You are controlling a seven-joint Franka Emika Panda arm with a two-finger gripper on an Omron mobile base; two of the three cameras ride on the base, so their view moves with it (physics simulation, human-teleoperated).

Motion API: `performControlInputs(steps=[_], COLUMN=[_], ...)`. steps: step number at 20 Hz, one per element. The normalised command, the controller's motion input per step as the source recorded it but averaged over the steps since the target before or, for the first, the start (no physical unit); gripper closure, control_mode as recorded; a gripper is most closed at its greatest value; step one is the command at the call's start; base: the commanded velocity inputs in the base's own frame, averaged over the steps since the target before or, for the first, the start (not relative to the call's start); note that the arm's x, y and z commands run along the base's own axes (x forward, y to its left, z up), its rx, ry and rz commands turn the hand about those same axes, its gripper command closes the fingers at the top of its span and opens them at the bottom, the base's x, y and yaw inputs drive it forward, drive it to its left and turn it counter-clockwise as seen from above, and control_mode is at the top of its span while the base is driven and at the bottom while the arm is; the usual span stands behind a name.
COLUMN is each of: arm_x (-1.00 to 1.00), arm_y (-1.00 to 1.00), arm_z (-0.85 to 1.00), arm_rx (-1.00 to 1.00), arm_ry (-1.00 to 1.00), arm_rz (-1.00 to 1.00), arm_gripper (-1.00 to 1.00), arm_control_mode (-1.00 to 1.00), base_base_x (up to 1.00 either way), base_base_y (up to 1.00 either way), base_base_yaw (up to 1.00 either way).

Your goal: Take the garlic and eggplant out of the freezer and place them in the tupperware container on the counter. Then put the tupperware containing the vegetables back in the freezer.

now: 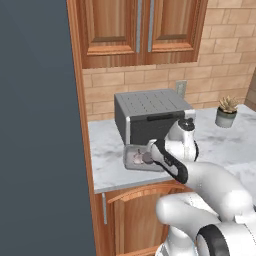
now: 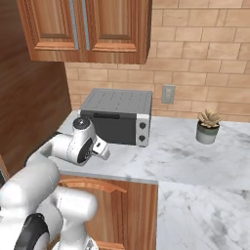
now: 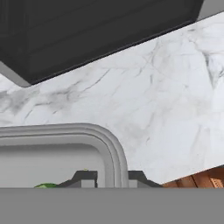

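Hand view: my claw (image 3: 112, 177), jaws shut astride the rim of the tupperware container (image 3: 114, 148), which sits on the marbled counter (image 3: 166, 109) before the toaster oven (image 3: 87, 30), garlic (image 1: 138, 158) inside, presumably for lifting freezerward

Arm (image 1: 200, 175) reaching forward and down, wrist bent low.
Gripper (image 3: 112, 178) pointing downward, jaws drawn close together, one dark fingertip (image 3: 85, 178) sitting on each side of a thin edge; white forearm (image 2: 63, 146) lying nearly level.
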Motion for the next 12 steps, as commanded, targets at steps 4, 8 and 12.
performControlInputs(steps=[4, 8, 12], arm_x=[-0.58, -0.38, -0.22], arm_y=[-0.09, -0.09, -0.06], arm_z=[1.00, 1.00, 1.00], arm_rx=[0.01, 0.00, 0.00], arm_ry=[0.07, 0.14, 0.17], arm_rz=[-0.05, 0.00, 0.00], arm_gripper=[1.00, 1.00, 1.00], arm_control_mode=[-1.00, -1.00, -1.00], base_base_x=[0.00, 0.00, 0.00], base_base_y=[0.00, 0.00, 0.00], base_base_yaw=[0.00, 0.00, 0.00])
